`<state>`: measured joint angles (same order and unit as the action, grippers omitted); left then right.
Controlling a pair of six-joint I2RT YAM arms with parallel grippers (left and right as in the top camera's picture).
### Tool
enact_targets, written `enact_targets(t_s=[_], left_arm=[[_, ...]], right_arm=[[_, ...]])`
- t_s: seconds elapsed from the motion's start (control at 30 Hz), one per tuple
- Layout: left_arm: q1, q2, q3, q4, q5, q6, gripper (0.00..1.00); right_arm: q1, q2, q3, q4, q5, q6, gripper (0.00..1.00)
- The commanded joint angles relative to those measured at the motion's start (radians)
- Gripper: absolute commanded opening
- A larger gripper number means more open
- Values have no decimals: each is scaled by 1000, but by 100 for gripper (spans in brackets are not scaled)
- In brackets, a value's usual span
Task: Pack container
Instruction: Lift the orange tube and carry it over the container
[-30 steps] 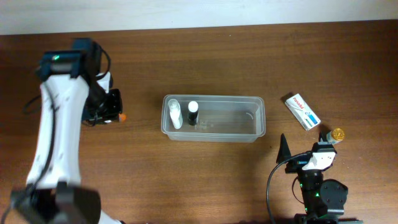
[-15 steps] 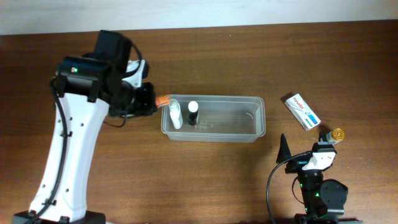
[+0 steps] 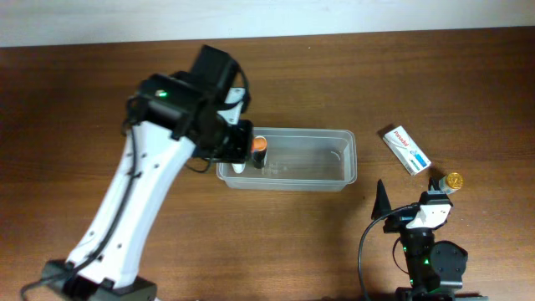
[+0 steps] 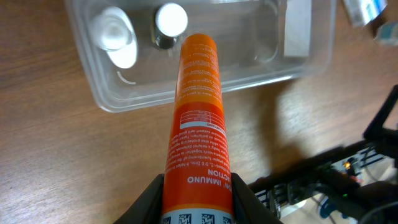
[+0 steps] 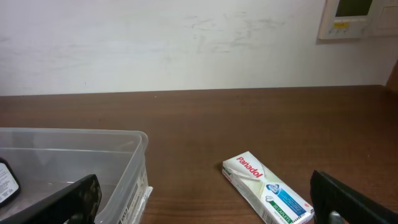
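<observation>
Left end effector (image 4: 198,200): my jaws are clamped tight on the upper end of an orange tube (image 4: 198,118), which points down out of the grip.
Just changed: a second ago my left arm was well to the left of the container (image 3: 334,164), with the tube out over bare worktop (image 3: 100,67). Half a second ago the tube's tip was at the left wall. Now the tip is over the rim, above the left end.
Unchanged: the container, the Panadol box (image 3: 405,149) and my right arm sit where they were.
Meaning for the task: I judge the carry is nearly done. What remains for this item is to lower it and let go, and the open stretch to the right of the bottles looks like the better spot.
Container: mid-worktop, long side running left to right, with two small bottles standing at its left end and the rest bare.
Right end effector (image 5: 204,186): spread wide with nothing in it, parked near right, well apart from the container.
Left wrist view only: the tube's tip lines up with the dark bottle (image 4: 169,23), the white bottle (image 4: 117,38) just to its left. I cannot tell how high the tube rides above them.
Overhead only: my left arm hides most of the white bottle. The box lies right of the container, and a small gold-capped thing (image 3: 453,180) sits nearer, beside my right arm.
Right wrist view only: the container's right-hand corner and the box's "Panadol" lettering.
</observation>
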<state>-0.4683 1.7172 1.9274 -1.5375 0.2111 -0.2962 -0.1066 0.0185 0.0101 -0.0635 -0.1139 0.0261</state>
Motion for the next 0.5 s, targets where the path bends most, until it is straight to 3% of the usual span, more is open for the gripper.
enact_targets(t_s=[0.0, 0.27, 0.47], left_arm=[[-34, 45, 18, -16, -63, -8, 24], [-40, 108, 18, -66, -200, 37, 24], [-41, 168, 18, -68, -212, 67, 24]], right_arm=[[2, -3, -5, -6, 5, 8, 98], [2, -3, -5, -6, 5, 8, 98], [2, -3, -5, -6, 5, 8, 98]])
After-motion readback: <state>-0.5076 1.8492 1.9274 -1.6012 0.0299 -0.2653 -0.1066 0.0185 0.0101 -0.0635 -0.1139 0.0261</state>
